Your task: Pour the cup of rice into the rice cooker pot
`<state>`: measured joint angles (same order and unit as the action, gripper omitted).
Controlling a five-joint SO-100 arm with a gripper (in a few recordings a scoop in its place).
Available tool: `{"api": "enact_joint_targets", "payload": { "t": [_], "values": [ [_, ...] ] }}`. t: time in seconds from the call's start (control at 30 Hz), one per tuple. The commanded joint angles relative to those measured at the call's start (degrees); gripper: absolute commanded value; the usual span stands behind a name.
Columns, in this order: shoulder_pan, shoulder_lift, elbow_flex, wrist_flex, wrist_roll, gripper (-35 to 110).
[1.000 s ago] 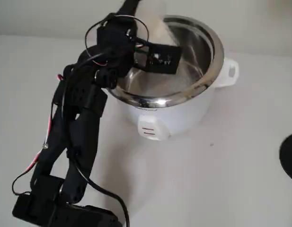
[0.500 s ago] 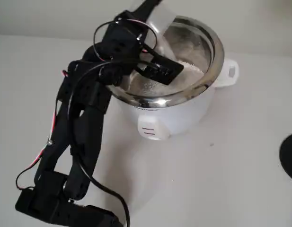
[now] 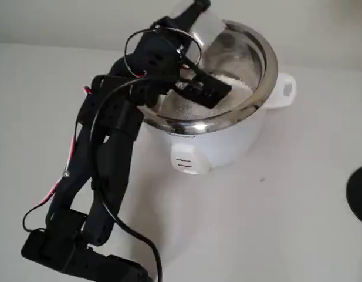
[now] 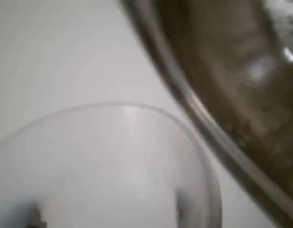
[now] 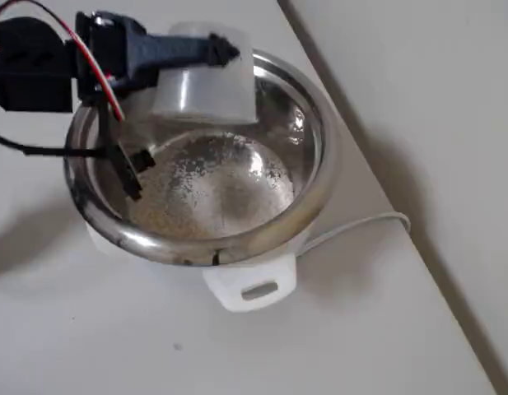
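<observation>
My black gripper (image 3: 198, 16) is shut on the small translucent cup (image 3: 203, 28), holding it above the far left rim of the rice cooker pot (image 3: 198, 126). From overhead, one finger (image 5: 184, 49) lies across the cup (image 5: 206, 82), which hangs over the steel pot's rim (image 5: 321, 185). The cup looks empty; its round rim (image 4: 137, 110) shows close up in the wrist view beside the pot's rim (image 4: 205, 121). Off-white rice (image 3: 230, 88) lies heaped inside the pot, and from above the rice (image 5: 184, 193) is spread over its bottom.
The pot sits in a white cooker body (image 3: 219, 150) with a side handle (image 3: 284, 89). A white cord (image 5: 356, 226) runs off from the cooker to the table edge (image 5: 377, 181). A dark round object (image 3: 359, 194) lies at the right edge of the fixed view.
The arm has lifted and shifted slightly right with the cup. Rice now lies heaped in the pot, and the cup has swung up over the rim.
</observation>
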<state>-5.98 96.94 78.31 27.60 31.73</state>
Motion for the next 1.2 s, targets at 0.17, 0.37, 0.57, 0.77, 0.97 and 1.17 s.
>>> {"api": "enact_joint_targets", "payload": {
  "t": [0.17, 0.37, 0.57, 0.77, 0.97, 1.17],
  "values": [
    [-15.64, 7.47, -4.57, -1.85, -54.58, 13],
    [-23.99, 14.59, 6.24, 0.0, -75.15, 16],
    [-30.41, 24.87, 31.38, -12.22, -88.51, 16],
    [-33.93, 28.92, 61.44, -38.14, -99.93, 16],
    [-35.68, 13.62, 72.86, -61.44, -101.6, 16],
    [-35.68, -14.77, 71.81, -90.26, -106.26, 17]
  ]
}}
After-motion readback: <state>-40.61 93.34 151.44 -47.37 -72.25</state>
